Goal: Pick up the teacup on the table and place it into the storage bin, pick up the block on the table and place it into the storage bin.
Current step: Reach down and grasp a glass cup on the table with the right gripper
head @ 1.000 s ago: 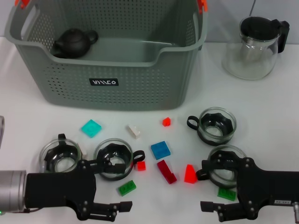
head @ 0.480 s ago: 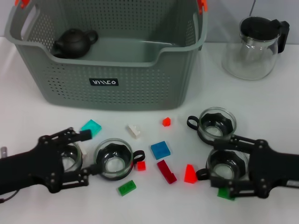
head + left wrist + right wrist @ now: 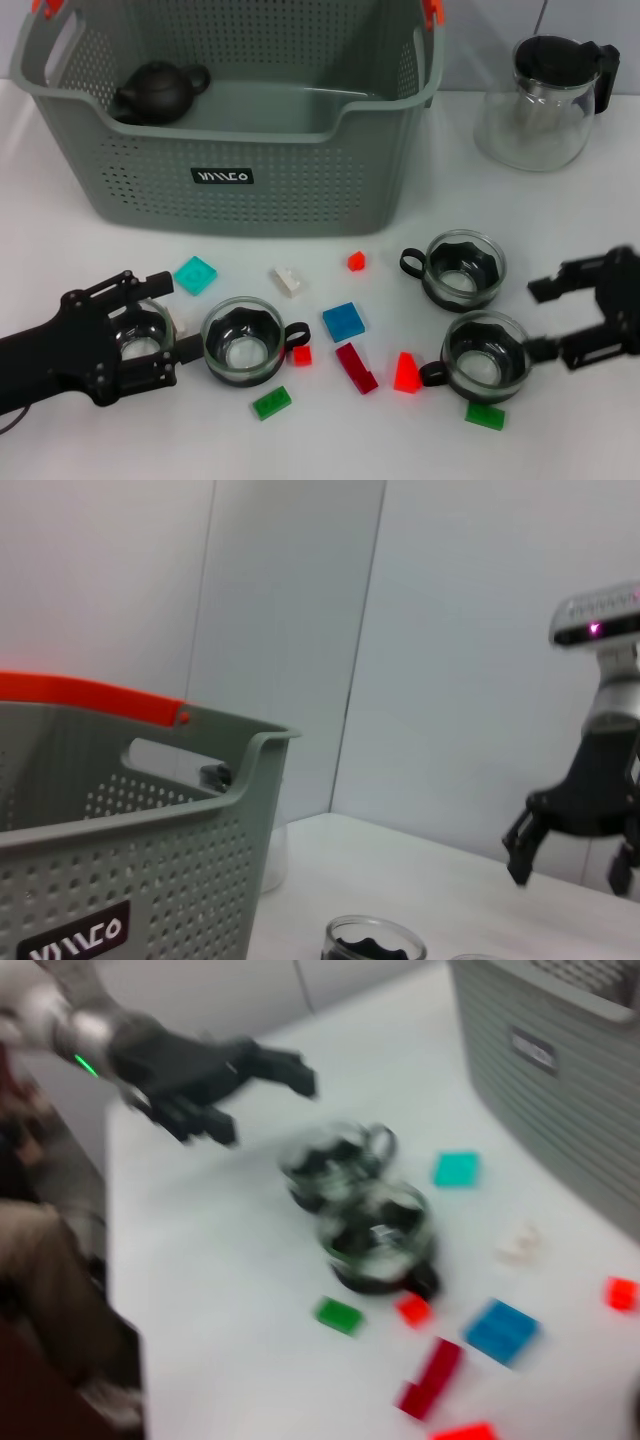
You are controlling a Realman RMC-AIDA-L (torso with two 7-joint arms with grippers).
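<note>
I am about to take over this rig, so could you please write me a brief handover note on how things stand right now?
Left gripper: open, above the leftmost teacup, holding nothing.
Right gripper: open, beside the front right teacup, holding nothing.
Storage bin: holds only a dark teapot.
Done: no teacup or block binned yet.
Left: all four teacups and the scattered blocks, such as the blue block.
</note>
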